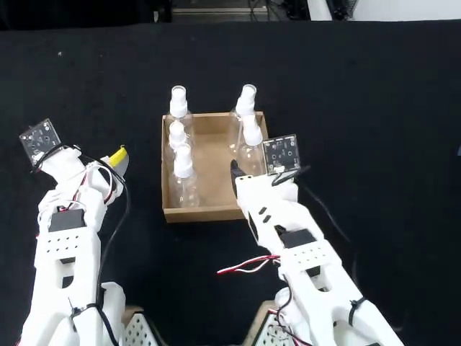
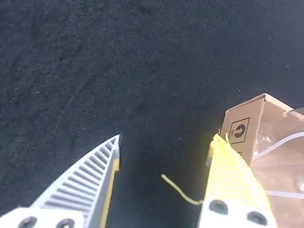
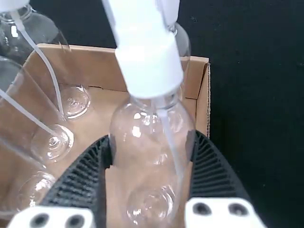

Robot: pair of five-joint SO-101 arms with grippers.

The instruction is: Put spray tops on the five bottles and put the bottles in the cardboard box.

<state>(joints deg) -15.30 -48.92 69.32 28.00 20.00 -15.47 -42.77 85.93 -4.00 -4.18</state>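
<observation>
Clear plastic bottle with white spray top [image 3: 147, 118]: upright inside the shallow brown cardboard box [image 1: 202, 213], the nearer of two along its right wall. Right gripper [image 3: 149, 142]: clamped on the bottle's body, one black finger against each side. Four more capped clear bottles [image 1: 183, 169]: three along the box's left wall, one at its far right corner. Box: mid black worktop [image 1: 374, 94]. Left gripper [image 2: 166, 137]: jaws apart, holding nothing, over the worktop just beside the box's left wall.
</observation>
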